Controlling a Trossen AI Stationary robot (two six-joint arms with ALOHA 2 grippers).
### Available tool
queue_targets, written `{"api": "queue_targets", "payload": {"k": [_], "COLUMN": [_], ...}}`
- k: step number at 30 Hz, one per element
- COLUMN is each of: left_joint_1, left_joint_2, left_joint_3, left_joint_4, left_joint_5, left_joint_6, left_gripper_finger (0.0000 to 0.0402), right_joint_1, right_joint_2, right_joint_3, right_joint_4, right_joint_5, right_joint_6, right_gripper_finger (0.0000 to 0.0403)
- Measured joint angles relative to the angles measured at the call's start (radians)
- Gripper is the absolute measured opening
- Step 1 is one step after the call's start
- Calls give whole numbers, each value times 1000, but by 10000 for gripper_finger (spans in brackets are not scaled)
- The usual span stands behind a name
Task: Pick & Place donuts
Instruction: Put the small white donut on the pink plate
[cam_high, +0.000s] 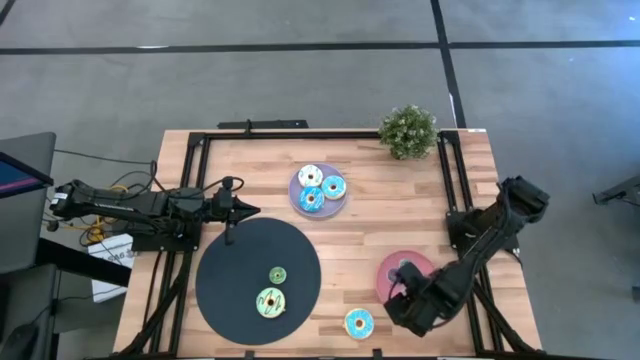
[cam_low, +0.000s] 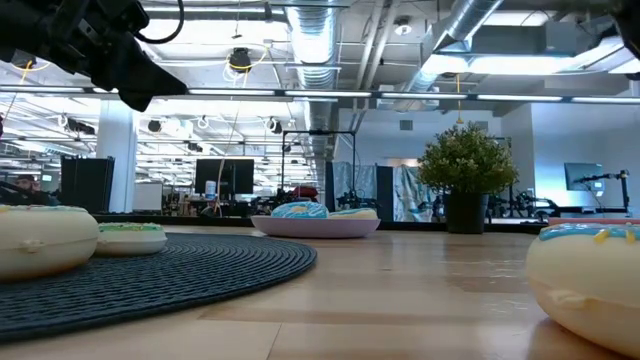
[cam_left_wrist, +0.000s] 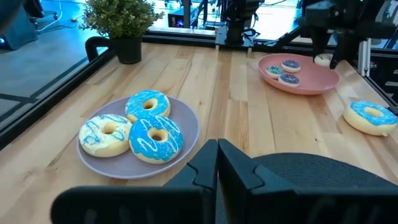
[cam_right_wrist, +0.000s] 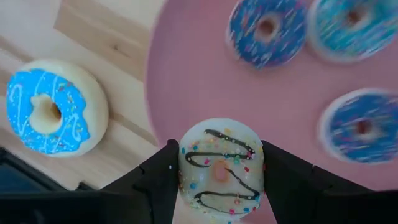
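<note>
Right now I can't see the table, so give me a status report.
Right gripper shut on white donut, over the pink plate. Left gripper shut, empty, at the black mat. Blue donut loose on table. Nothing in the way.

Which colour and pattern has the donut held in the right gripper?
White icing with dark zigzag lines and coloured sprinkles on the donut; right wrist view shows it best.

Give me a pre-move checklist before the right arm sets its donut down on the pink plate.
1. Grip: right gripper shut on the white donut: ok.
2. Position: donut over the pink plate: ok.
3. Free space on plate beside the three small blue donuts: ok.
4. Blue donut on the table off to the side of the plate: ok.
5. Left gripper far away, at the black plate edge: ok.
6. Height above plate: low, a few cm at most; exact gap, cannot tell.
</note>
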Motion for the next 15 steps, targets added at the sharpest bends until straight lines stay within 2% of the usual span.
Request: {"api": "queue_targets", "payload": {"k": [3, 15], "left_joint_1": [0, 0], "left_joint_2": [0, 0], "left_joint_3": [0, 0], "left_joint_4": [0, 0], "left_joint_5": [0, 1], "left_joint_6": [-5, -27], "left_gripper_finger": [4, 4], "right_joint_1": [22, 103], "right_joint_2": [0, 0], "right_joint_3": [-51, -122], "right_joint_4": [87, 92], "right_joint_5": [8, 3], "right_joint_6": [44, 184], "right_gripper_finger": [196, 196]}}
